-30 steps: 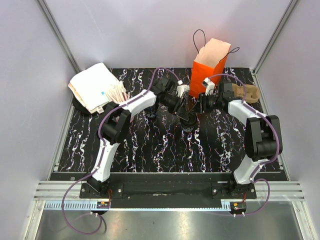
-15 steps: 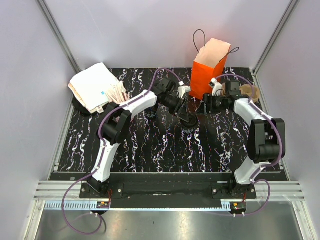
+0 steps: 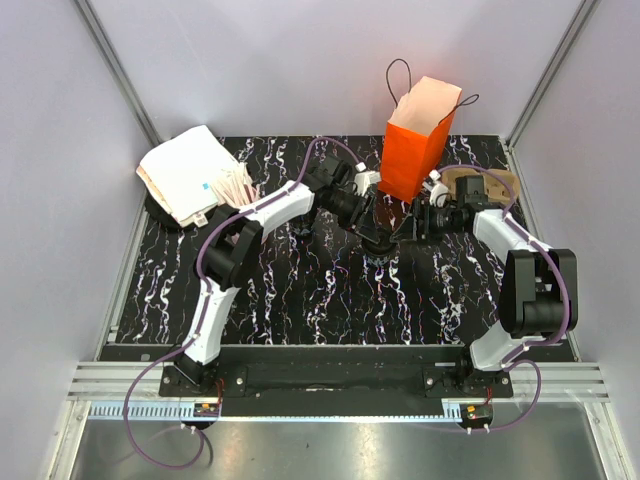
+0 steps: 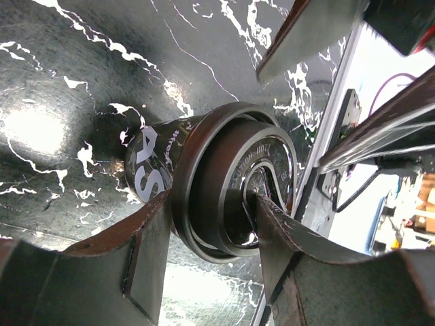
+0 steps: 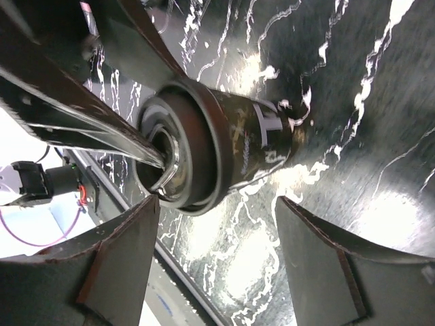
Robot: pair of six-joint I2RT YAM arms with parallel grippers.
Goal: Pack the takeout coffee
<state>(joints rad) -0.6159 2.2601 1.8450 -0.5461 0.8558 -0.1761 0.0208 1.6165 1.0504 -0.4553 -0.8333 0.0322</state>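
The takeout coffee (image 3: 378, 240) is a small black paper cup with a dark round lid (image 4: 234, 187), just in front of the orange paper bag (image 3: 415, 150). My left gripper (image 4: 211, 227) is shut on the lid: one finger (image 4: 146, 238) presses the rim's outside and the other (image 4: 289, 234) presses the lid's top. My right gripper (image 5: 217, 234) is open beside the cup (image 5: 234, 146) and touches nothing. In the top view it (image 3: 412, 222) sits right of the cup. The bag stands upright with its mouth open.
A brown cardboard cup carrier (image 3: 492, 185) lies at the back right, behind my right arm. A stack of white paper bags (image 3: 185, 170) and a cup of wooden sticks (image 3: 236, 186) sit at the back left. Grey walls close in three sides.
My right gripper has opened wider and moved a little toward the front. The left gripper stays shut on the lid in the same spot.
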